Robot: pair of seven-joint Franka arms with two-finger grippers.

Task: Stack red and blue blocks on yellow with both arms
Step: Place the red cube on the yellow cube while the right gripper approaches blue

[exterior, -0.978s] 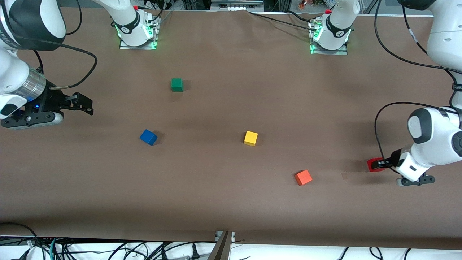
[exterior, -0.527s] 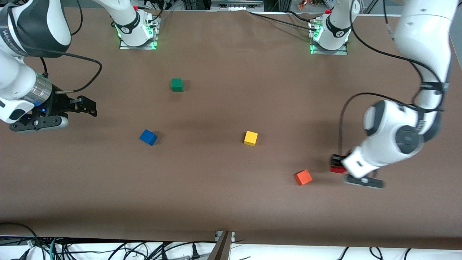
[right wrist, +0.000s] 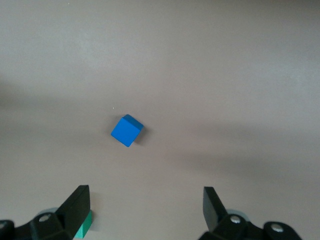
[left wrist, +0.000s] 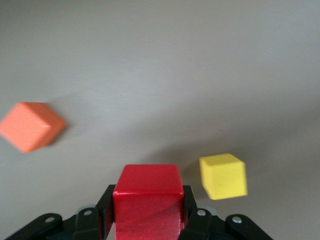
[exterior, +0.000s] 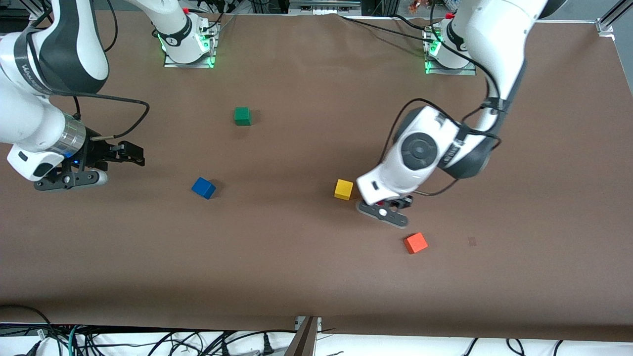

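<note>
My left gripper (exterior: 384, 206) is shut on the red block (left wrist: 148, 200) and holds it above the table, just beside the yellow cube (exterior: 343, 189). In the front view the wrist hides the red block. In the left wrist view the yellow cube (left wrist: 223, 176) lies close beside the held block. The blue block (exterior: 203, 188) lies on the table toward the right arm's end. My right gripper (exterior: 132, 153) is open and empty over the table short of it. The blue block (right wrist: 127, 131) shows ahead of the open jaws in the right wrist view.
An orange cube (exterior: 416, 243) lies nearer the front camera than the left gripper and also shows in the left wrist view (left wrist: 31, 126). A green cube (exterior: 242, 116) sits toward the robots' bases; one corner (right wrist: 85, 226) shows by a right finger.
The left arm has swung the red block from the left arm's end of the table past the orange cube to beside the yellow cube. The right gripper has crept toward the blue block.
</note>
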